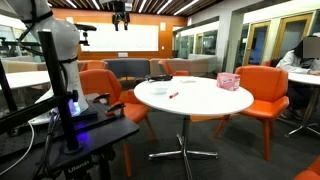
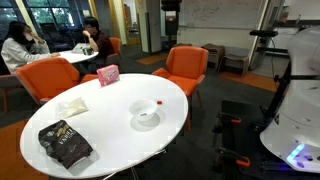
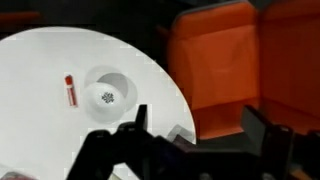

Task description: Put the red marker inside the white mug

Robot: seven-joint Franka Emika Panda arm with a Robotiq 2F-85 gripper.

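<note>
The red marker [image 3: 70, 92] lies flat on the round white table [image 3: 40, 60], just beside the white mug [image 3: 108, 93]. The mug stands upright and has a dark speckled patch inside. Both also show in an exterior view, the marker [image 2: 159, 102] a little beyond the mug [image 2: 147, 117]. In an exterior view the marker [image 1: 173, 95] is a small red stroke near the table's middle, and the mug is hard to make out there. My gripper [image 3: 205, 125] is open and empty, high above the table's edge and well apart from both. It hangs at the top of the picture [image 1: 120, 15].
A pink patterned box [image 2: 108, 74] stands at the table's far edge. A dark snack bag [image 2: 65, 143] and a white napkin [image 2: 70, 105] lie on the table. Orange chairs [image 3: 240, 60] ring the table. The robot's base and stand [image 1: 70, 110] are beside it.
</note>
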